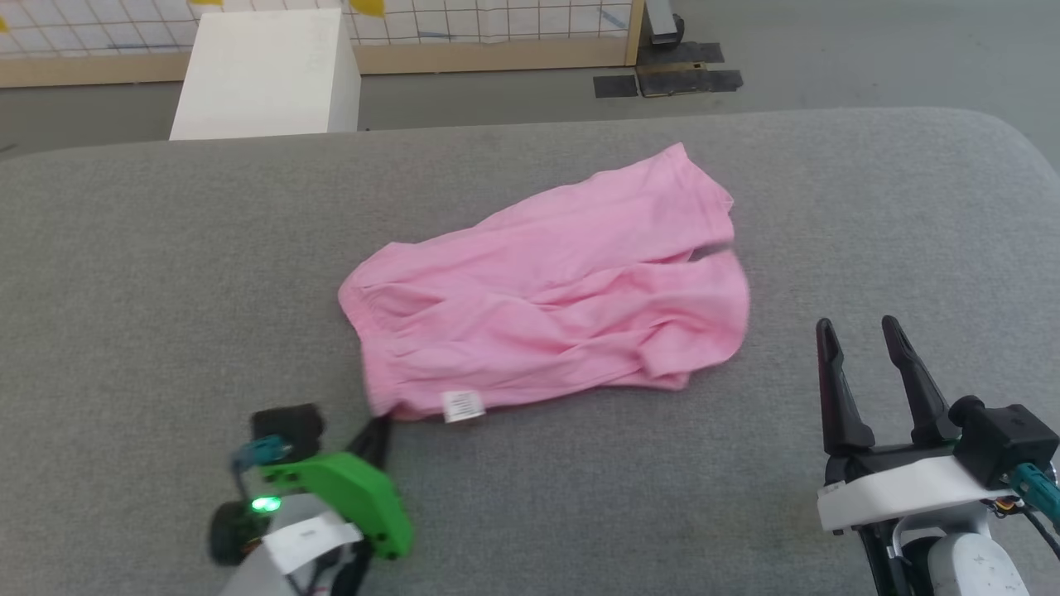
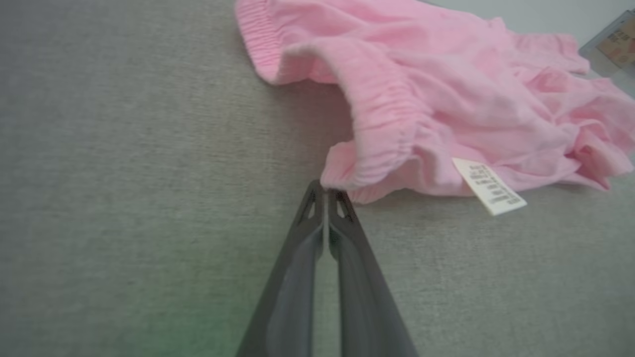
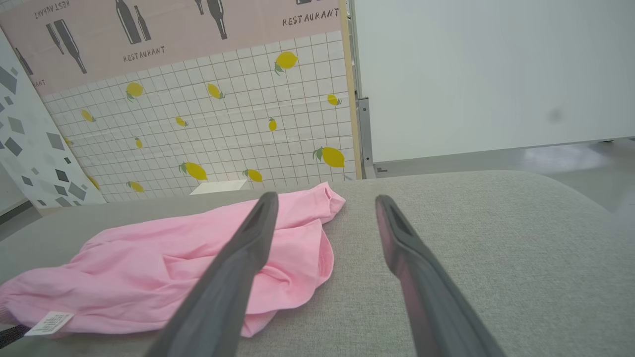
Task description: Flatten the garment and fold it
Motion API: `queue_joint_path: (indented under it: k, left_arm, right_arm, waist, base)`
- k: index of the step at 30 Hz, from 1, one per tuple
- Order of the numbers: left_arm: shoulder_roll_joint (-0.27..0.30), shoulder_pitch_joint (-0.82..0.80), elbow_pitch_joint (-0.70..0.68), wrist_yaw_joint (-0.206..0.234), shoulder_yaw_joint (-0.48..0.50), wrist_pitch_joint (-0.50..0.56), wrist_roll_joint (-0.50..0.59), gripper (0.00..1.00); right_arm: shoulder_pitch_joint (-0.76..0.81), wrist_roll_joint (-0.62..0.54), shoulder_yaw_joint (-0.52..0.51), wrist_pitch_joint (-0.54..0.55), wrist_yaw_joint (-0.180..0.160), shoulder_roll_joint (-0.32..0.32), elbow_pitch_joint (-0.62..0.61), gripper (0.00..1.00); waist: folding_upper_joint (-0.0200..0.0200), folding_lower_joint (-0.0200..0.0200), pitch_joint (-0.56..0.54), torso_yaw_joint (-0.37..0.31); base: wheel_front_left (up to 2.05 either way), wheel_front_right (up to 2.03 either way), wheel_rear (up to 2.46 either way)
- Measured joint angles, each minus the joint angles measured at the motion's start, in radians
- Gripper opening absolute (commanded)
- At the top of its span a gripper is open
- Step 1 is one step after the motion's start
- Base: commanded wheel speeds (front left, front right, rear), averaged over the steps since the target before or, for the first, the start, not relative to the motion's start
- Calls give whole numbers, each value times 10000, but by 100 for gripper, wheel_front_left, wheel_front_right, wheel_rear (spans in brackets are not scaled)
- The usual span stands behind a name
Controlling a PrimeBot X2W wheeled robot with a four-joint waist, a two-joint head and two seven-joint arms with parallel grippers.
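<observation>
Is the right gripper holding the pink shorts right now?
No, the right gripper is open, its fingers spread above the gray surface beside the shorts, clear of the fabric.

You'll find the garment [image 1: 546, 290] mid-frame in the head view, lying on the grey surface [image 1: 166, 273] and slanting from lower left to upper right. It is a pair of thin, light pink shorts, wrinkled and not yet flat. The gathered waistband [image 1: 368, 331] forms the left end, and the left wrist view shows its near corner lifted into an arch. A small white label [image 1: 464, 406] sticks out at the lower edge. At the right end, the upper leg [image 1: 662, 199] and lower leg [image 1: 704, 314] lie side by side.
</observation>
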Motion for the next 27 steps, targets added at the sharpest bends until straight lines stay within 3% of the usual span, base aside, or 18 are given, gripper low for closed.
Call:
queue_joint_path:
  k: [5,6,7,15,20,23,27]
  left_arm:
    - [940,785,-1327,963,765,433,-88,0]
    - [993,859,-1490,1074,857,468,-111,16]
    - [1068,951,-1687,1126,884,550,-111,100]
    - [732,1785,-2554,1018,1133,284,-828,100]
    - [685,1971,-2842,1001,1645,-1801,-428,100]
    - [332,1894,-3051,771,1891,-2410,69,100]
    - [-640,1555,-3549,155,2568,-2483,1037,100]
  right_arm:
    - [2,0,-73,-21,0,-2,6,100]
    - [1,-2,-61,-21,0,-2,6,100]
    - [1,-2,-33,-19,0,0,12,100]
    - [1,-21,525,694,0,-2,84,100]
    - [94,-171,1396,2234,0,-4,130,100]
    - [73,-539,2188,3010,0,-4,33,100]
    - [-249,-1133,2980,3889,0,4,105,100]
  waist:
    - [0,0,32,239]
    - [0,0,41,277]
    - [0,0,54,320]
    - [0,0,81,556]
    - [0,0,103,800]
    - [0,0,154,996]
    - [0,0,278,1294]
  base:
    - [0,0,0]
    - [0,0,0]
    - [0,0,0]
    - [0,0,0]
    - [0,0,0]
    - [0,0,0]
    - [0,0,0]
